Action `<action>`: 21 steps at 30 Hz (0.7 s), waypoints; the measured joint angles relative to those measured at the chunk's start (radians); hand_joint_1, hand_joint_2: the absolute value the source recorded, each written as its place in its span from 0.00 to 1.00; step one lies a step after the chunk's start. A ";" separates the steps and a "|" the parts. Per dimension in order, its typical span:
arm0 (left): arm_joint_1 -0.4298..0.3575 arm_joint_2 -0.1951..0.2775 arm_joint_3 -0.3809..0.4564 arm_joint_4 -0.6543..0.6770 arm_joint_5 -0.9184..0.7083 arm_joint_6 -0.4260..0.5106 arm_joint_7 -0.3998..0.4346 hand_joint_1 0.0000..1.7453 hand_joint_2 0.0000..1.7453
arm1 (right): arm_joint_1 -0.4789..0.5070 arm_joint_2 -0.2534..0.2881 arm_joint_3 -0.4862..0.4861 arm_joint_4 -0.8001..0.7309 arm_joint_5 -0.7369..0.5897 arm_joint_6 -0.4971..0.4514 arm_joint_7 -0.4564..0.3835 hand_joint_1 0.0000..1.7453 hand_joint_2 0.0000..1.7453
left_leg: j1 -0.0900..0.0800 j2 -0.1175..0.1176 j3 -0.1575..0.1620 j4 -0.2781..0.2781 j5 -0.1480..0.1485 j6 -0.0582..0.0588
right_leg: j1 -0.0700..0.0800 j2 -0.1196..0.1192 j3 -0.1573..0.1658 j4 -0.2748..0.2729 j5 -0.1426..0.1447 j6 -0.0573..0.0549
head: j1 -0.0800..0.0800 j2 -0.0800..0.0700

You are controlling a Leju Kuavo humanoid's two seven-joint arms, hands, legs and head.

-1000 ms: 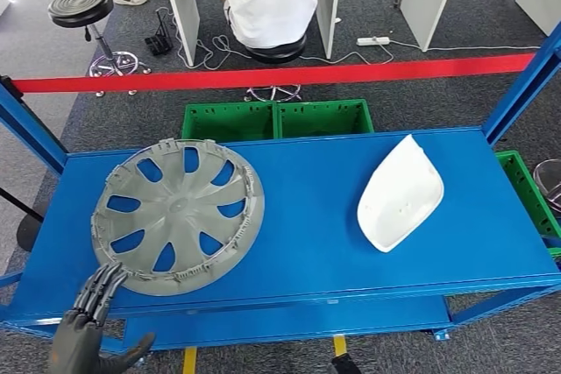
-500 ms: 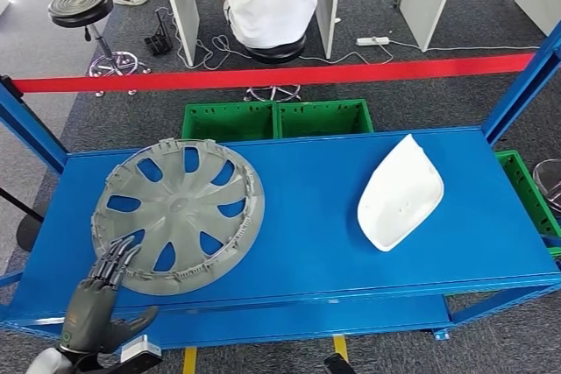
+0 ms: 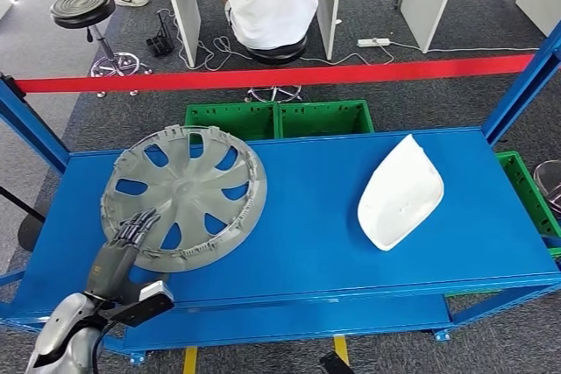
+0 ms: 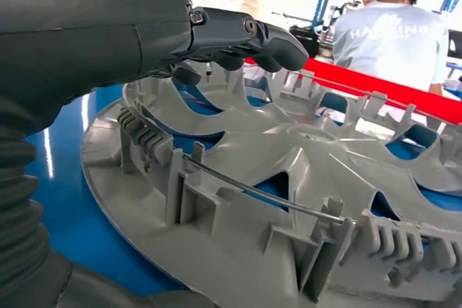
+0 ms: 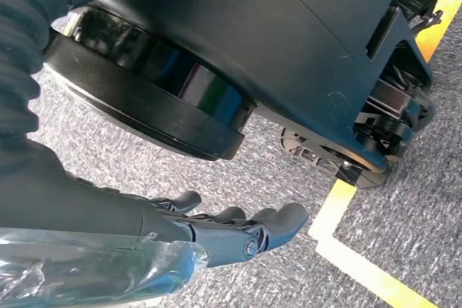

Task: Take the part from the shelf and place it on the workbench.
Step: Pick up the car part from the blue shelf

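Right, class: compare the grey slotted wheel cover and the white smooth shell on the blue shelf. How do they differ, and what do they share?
The grey slotted wheel cover is round, with open slots; the white smooth shell is rounded, without slots. The wheel cover is larger than the shell. The left hand reaches over the wheel cover's rim; nothing is near the shell. Both lie on the blue shelf.

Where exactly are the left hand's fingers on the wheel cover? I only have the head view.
Observer: In the left wrist view, the fingers reach straight out over the wheel cover's clipped rim. I can't tell if they touch.
Operator: Thumb?
Observer: The thumb lies apart from them, on the near side of the rim. No grip yet.
Operator: Right hand?
Observer: The right hand hangs over grey carpet, holding nothing.
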 joint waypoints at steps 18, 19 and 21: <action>-0.091 0.002 -0.064 0.102 -0.010 -0.035 0.003 1.00 1.00 | -0.004 0.000 0.003 -0.003 0.007 0.003 0.018 0.00 1.00 | -0.002 0.000 -0.001 0.000 0.003 0.001 | -0.002 0.001 0.000 0.000 0.003 0.001 | 0.000 0.000; -0.092 0.002 -0.065 0.102 -0.009 -0.035 0.003 1.00 1.00 | -0.004 0.000 0.003 -0.003 0.007 0.003 0.018 0.00 1.00 | -0.002 0.000 0.000 0.000 0.003 0.001 | -0.002 0.001 0.000 0.000 0.003 0.001 | 0.000 0.000; -0.092 0.002 -0.067 0.102 -0.009 -0.035 0.003 1.00 1.00 | -0.004 0.000 0.003 -0.003 0.007 0.003 0.018 0.00 1.00 | -0.002 0.000 0.000 0.000 0.004 0.001 | -0.001 0.001 0.000 0.000 0.003 0.001 | 0.000 0.000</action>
